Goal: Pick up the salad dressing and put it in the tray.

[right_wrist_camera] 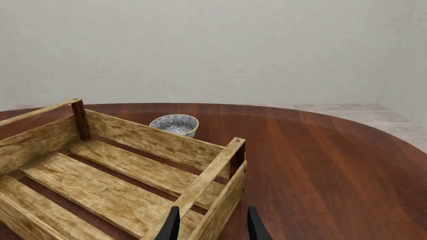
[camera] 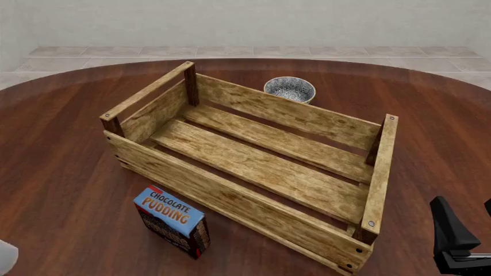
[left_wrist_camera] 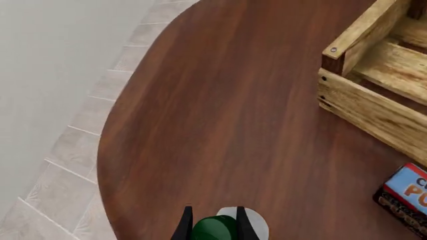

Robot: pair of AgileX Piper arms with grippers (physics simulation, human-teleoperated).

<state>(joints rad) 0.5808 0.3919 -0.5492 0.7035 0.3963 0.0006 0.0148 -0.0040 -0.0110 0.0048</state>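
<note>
In the left wrist view my left gripper (left_wrist_camera: 213, 227) has its two dark fingers pressed against a green cap with a pale whitish body behind it, the salad dressing (left_wrist_camera: 257, 226). It hangs over bare brown table, apart from the corner of the wooden-slat tray (left_wrist_camera: 373, 107). In the front view only a pale sliver of the salad dressing (camera: 6, 257) shows at the bottom left edge, and the left gripper itself is out of frame. The tray (camera: 245, 192) lies empty in the middle. My right gripper (camera: 468, 225) is open near the tray's (right_wrist_camera: 200, 182) right corner.
A blue-topped Chocolate Pudding box (camera: 170, 218) stands in front of the tray's long near wall, also seen as the pudding box (left_wrist_camera: 410, 192). A patterned grey-white bowl (camera: 289, 89) sits behind the tray's far wall, shown too as the bowl (right_wrist_camera: 175, 124). The round table's edge (left_wrist_camera: 110, 150) runs close by the left gripper.
</note>
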